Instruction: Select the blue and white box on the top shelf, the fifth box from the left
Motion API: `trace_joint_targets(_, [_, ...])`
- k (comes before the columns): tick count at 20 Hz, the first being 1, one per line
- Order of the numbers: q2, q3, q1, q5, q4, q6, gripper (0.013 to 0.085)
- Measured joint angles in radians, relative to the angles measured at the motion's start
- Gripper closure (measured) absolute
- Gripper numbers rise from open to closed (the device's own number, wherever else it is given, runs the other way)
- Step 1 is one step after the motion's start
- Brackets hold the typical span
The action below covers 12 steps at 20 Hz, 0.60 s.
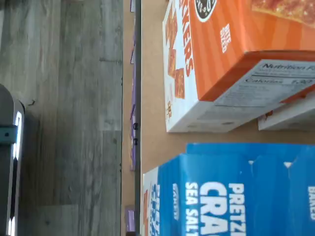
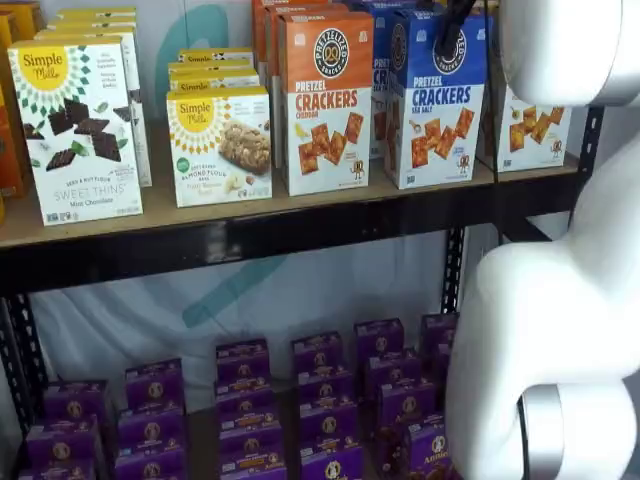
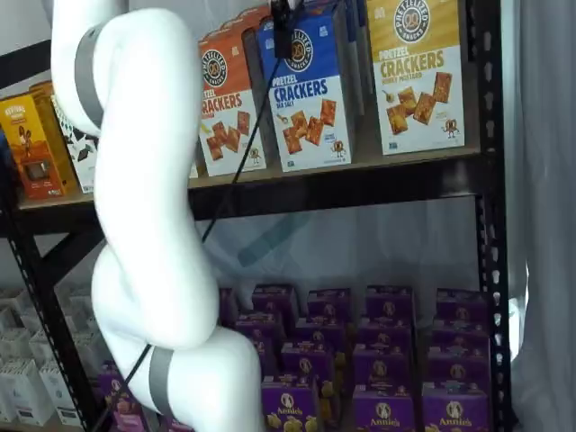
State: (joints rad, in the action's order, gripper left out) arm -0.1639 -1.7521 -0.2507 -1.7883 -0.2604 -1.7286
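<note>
Hanging from the frame's top edge, the black-fingered claw (image 3: pixel 282 27) shows in both shelf views as a dark shape over the upper face of the tall blue and white cardboard box (image 3: pixel 309 90). Fingers read as one side-on mass; whether they are apart or together I cannot tell. Contact with the carton: not clear, nothing visibly held.

Box stands upright, long axis vertical, at the front of the tan top shelf with black rail (image 3: pixel 360 184), directly below and behind the claw. Single arm, already at it.

Orange-topped cracker box (image 2: pixel 325 100) just beside it on one flank; yellow-topped cracker box (image 3: pixel 417 72) near on the other.

Wrist view: blue carton top (image 1: pixel 236 191) close under the camera, orange one apart from it.
</note>
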Motion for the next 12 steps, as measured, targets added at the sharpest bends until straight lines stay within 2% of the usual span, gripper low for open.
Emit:
trace_joint_targets(8, [-0.012, 0.012, -0.005, -0.01, -0.001, -0.004, 0.013])
trace_joint_targets(10, [-0.015, 0.015, -0.008, -0.011, -0.002, -0.007, 0.021])
trace_joint_targets(11, [-0.018, 0.018, -0.009, -0.009, -0.003, -0.007, 0.021])
trace_joint_targets(12, [-0.021, 0.022, -0.011, -0.006, -0.005, -0.009, 0.025])
